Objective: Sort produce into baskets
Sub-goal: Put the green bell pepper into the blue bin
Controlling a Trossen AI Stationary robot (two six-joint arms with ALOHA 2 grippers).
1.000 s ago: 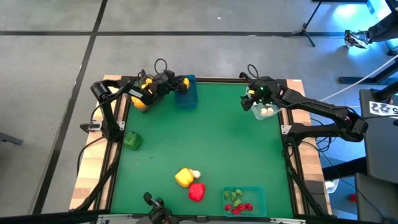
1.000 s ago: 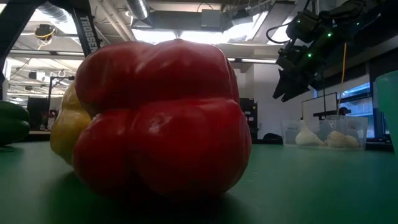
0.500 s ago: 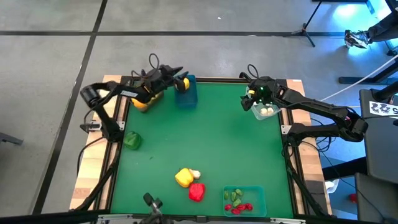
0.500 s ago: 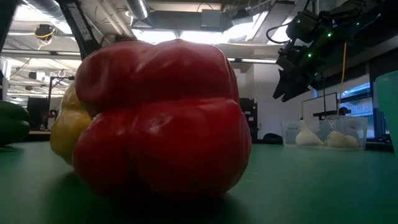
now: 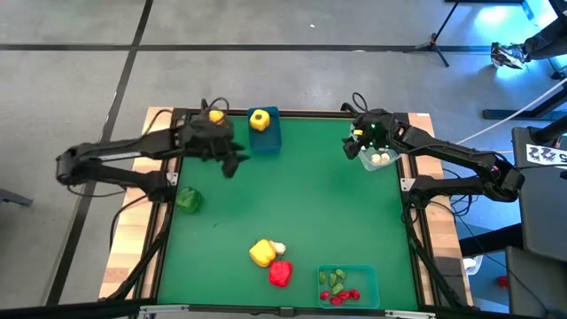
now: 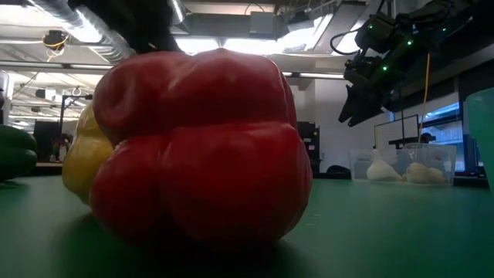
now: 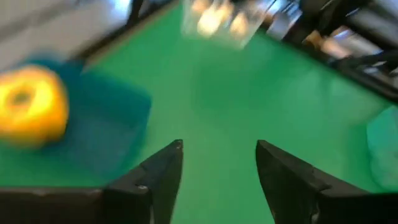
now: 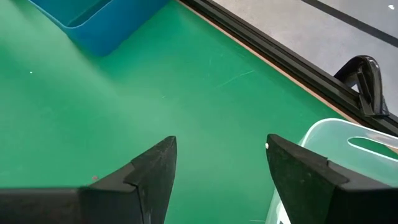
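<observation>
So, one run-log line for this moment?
left tool: open, beside blue basket | yellow fruit: in blue basket | right tool: open, above clear basket

We see a grey concrete floor [image 5: 292,53] crossed by dark seam lines [image 5: 266,47], around the green-topped surface [image 5: 301,204] with its pale wooden border [image 5: 133,239]. A black tripod stand [image 5: 438,40] sits on the floor near blue light [image 5: 496,18]. Behind, bright ceiling lights [image 6: 69,23] and silver ducting [image 6: 174,11].
</observation>
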